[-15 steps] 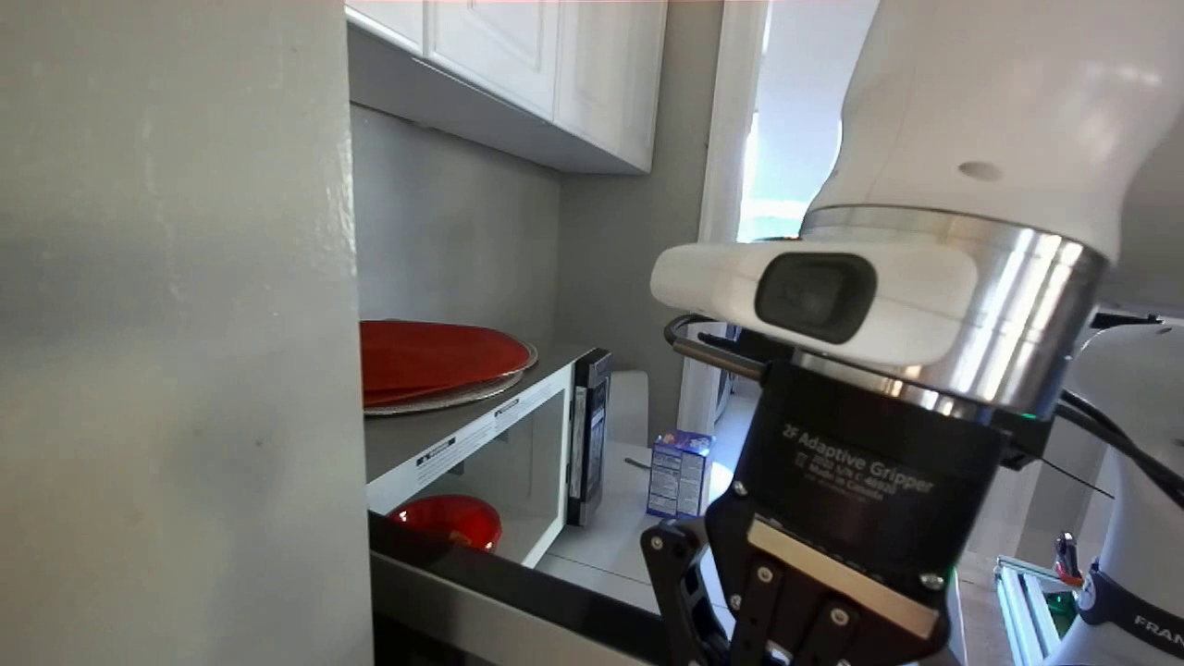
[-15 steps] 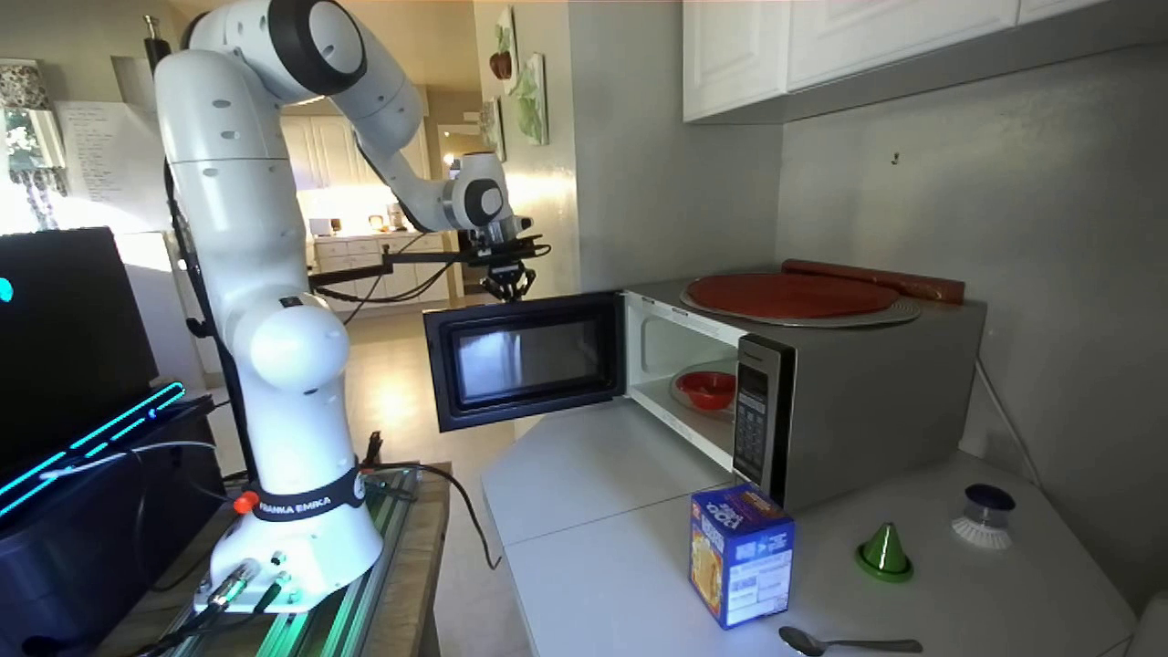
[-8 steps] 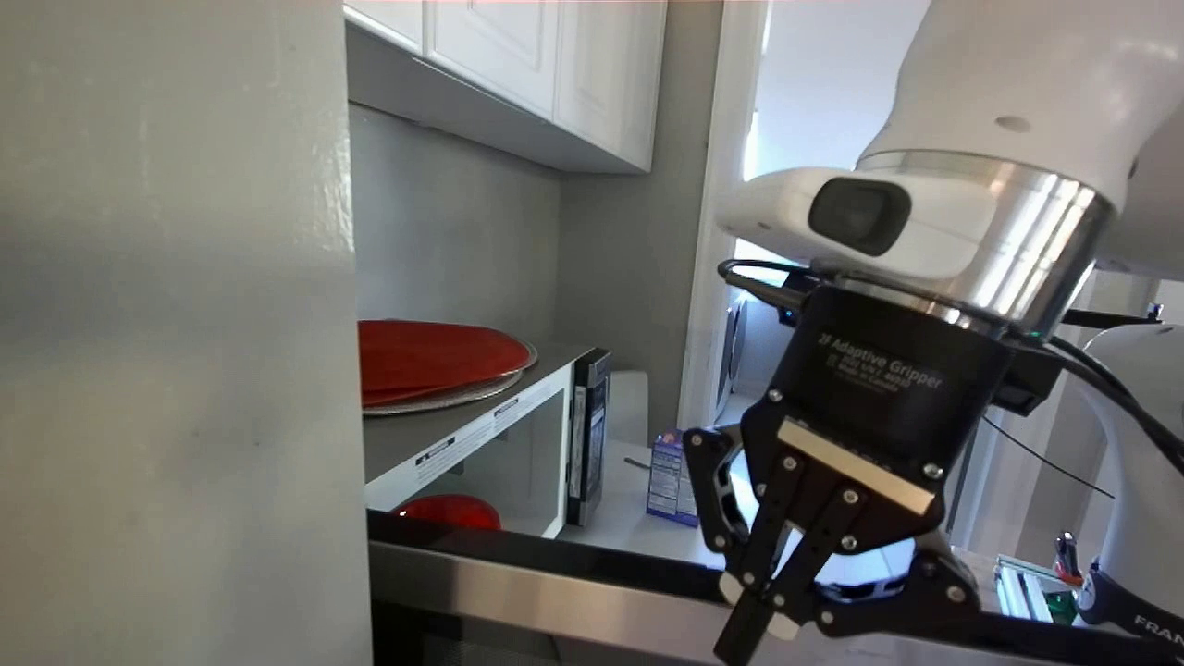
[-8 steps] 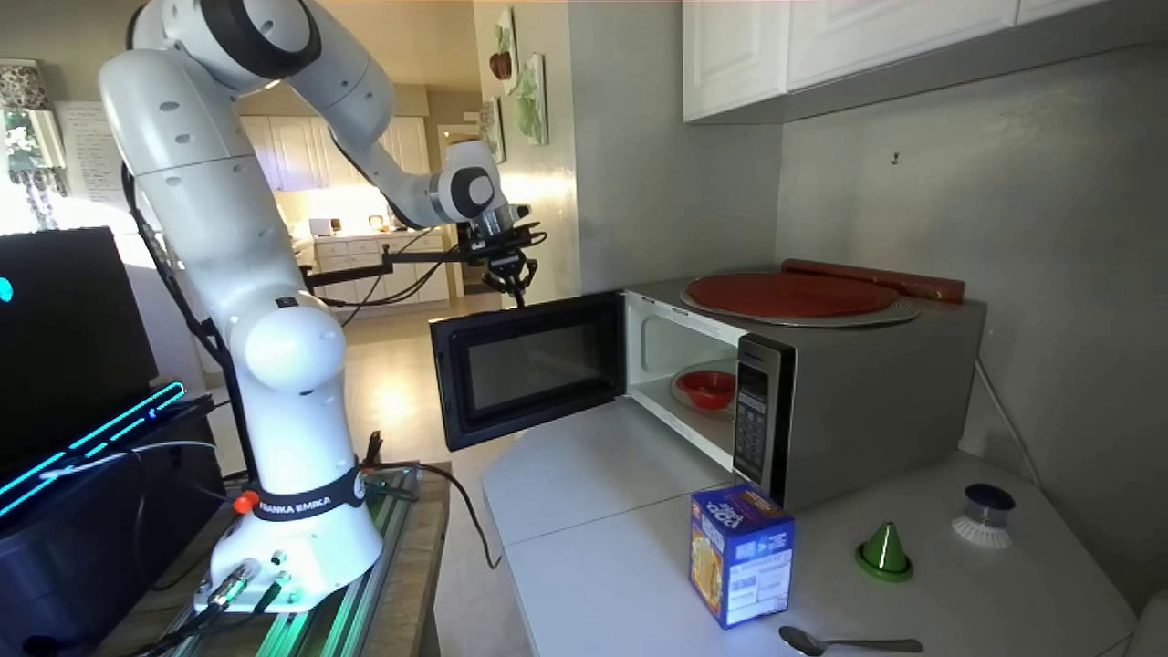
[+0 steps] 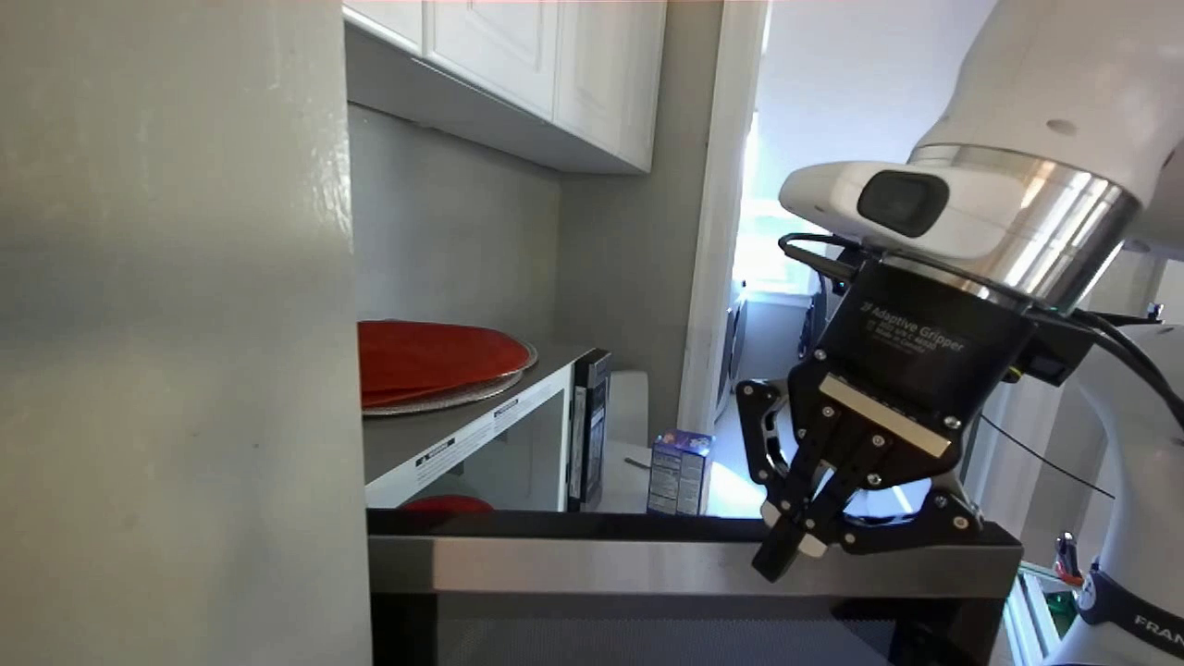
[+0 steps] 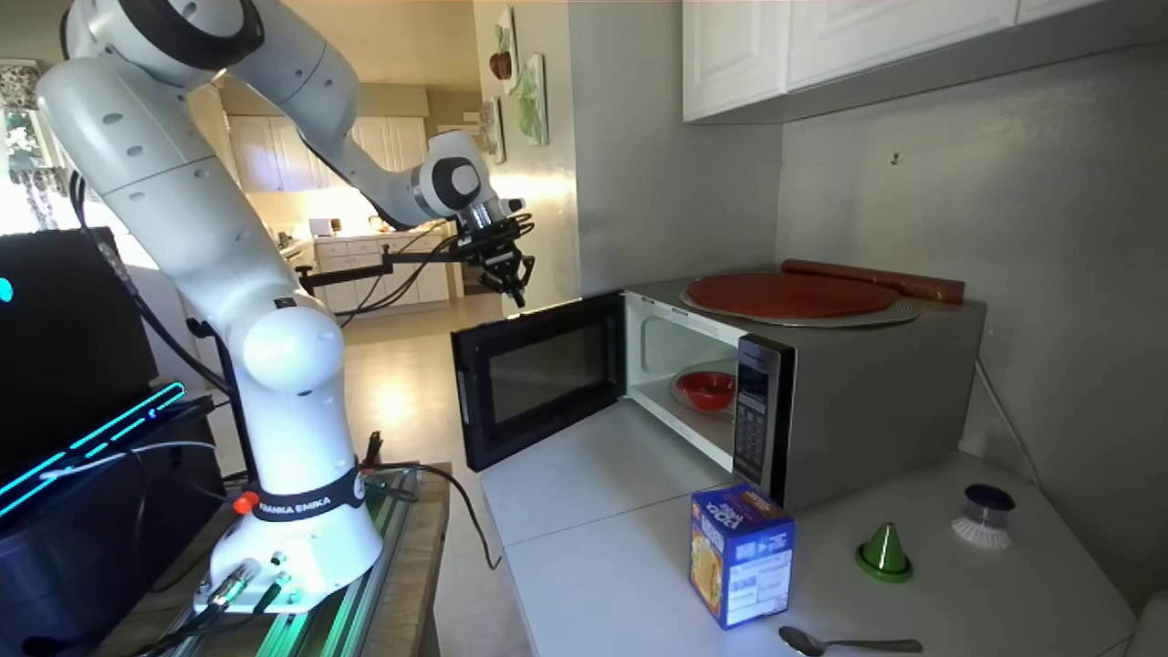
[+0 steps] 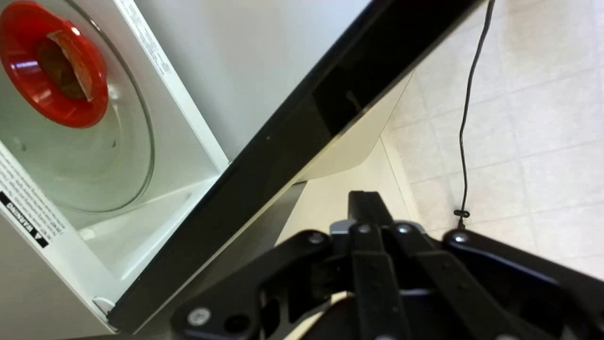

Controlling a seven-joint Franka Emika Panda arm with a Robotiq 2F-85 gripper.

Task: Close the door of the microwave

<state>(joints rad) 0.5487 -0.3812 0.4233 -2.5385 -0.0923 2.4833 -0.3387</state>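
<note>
The microwave [image 6: 876, 411] stands on the counter with its door [image 6: 547, 365] swung part way open. The door's dark top edge and silver front [image 5: 601, 566] show in an exterior view, and its top edge [image 7: 283, 146] crosses the wrist view diagonally. My gripper [image 5: 779, 552] is shut with nothing between its fingers. Its fingertips are at the door's outer front side, near the top edge, toward the free end. In the wrist view the fingertips [image 7: 368, 200] meet, to the right of the door edge. I cannot tell whether they touch the door.
A red bowl [image 6: 707, 391] sits on the glass plate inside the microwave. A red round sheet [image 6: 792, 296] lies on top. A blue box [image 6: 741, 557], spoon [image 6: 849, 644], green cone [image 6: 884, 553] and brush [image 6: 985, 516] are on the counter. White cabinets [image 6: 853, 50] hang above.
The door has swung some way toward the microwave, its free end moving inward. My gripper has moved along with it on the outer side and stays shut. The arm leans further over.
</note>
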